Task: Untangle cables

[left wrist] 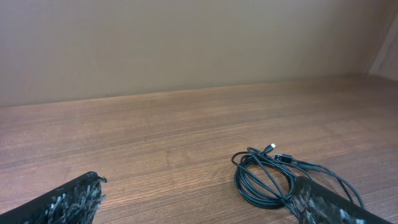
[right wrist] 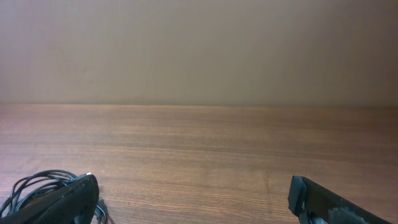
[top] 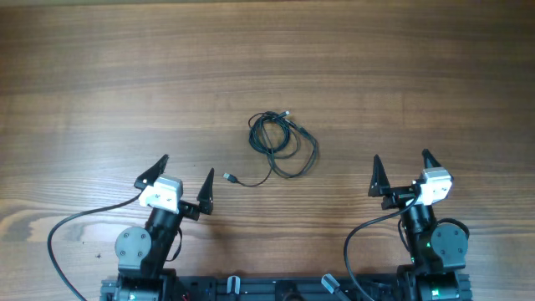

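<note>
The cables [top: 282, 144] lie in one loose oval coil of thin black cord at the centre of the overhead frame, on the wooden surface [top: 100, 67], above both arms and between them. From the coil's lower edge a single tail runs down and to the left, ending in a small plug [top: 228, 176].

That tail is the relation the next move turns on. It points toward the left gripper [top: 187, 165] at the lower left of the frame, and the plug lies near that gripper's inner finger without touching it. The right gripper [top: 401, 155], at the lower right, stands well apart from the coil, with nothing trailing its way. I judge the left arm better placed to take the free end, leaving the right to steady the coil. Both grippers are spread wide and hold nothing.

The overhead view alone shows the tail and how the loops overlap. The left wrist view shows the coil [left wrist: 264, 180] low and right of centre, partly behind its right-hand finger [left wrist: 329, 205], with small connectors at the coil's far edge; the trailing plug is out of frame. The right wrist view catches only a few strands [right wrist: 37, 183] at its lower left corner.
</note>
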You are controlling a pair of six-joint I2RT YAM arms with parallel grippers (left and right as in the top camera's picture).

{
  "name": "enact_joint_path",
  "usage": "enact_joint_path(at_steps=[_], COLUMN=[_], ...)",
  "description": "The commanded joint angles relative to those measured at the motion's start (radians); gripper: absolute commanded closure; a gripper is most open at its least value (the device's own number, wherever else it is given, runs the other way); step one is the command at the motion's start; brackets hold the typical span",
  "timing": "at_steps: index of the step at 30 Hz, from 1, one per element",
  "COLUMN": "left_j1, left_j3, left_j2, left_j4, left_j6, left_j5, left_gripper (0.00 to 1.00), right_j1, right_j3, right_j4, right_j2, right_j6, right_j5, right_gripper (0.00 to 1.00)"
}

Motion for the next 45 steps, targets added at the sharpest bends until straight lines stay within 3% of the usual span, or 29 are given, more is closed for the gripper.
enact_joint_path(at_steps=[1,18,25,31,38,42,45], left_j1=[0.007,0.007,0.007,0.007,0.007,0.007,0.007], left_j3=[-0.004,-0.004,0.000,0.109,0.333,0.494,0.554], left_j2=[-0.008,-0.008,-0.007,0.021,0.304,0.509,0.592], left_j4=[-0.004,0.000,-0.016,-0.170,-0.214,-0.317,-0.361], left_j6=[0.014,0.014,-0.182,-0.203,-0.208,-0.208,-0.280], left_j5=[0.019,0.000,-0.072,-0.121,-0.121,-0.121,-0.121], left_gripper=[0.00,0.00,0.00,0.00,0.00,0.00,0.00], right_j1=[0.004,0.004,0.004,0.004,0.004,0.004,0.004], right_j3=[-0.001,-0.001,-0.001,-0.001,-0.001,0.017,0.087], right_j4=[0.002,0.002,0.002,0.002,0.011,-0.018,-0.070], right_j2=[-0.008,-0.008,-0.008,-0.008,-0.008,-0.002,0.043], right_j6=[-0.013,-0.013,-0.012,-0.010,-0.006,0.050,0.039], right_j5=[-0.012,-0.012,-0.012,-0.013,-0.013,-0.015,0.000], right_gripper=[0.00,0.00,0.00,0.01,0.00,0.00,0.01])
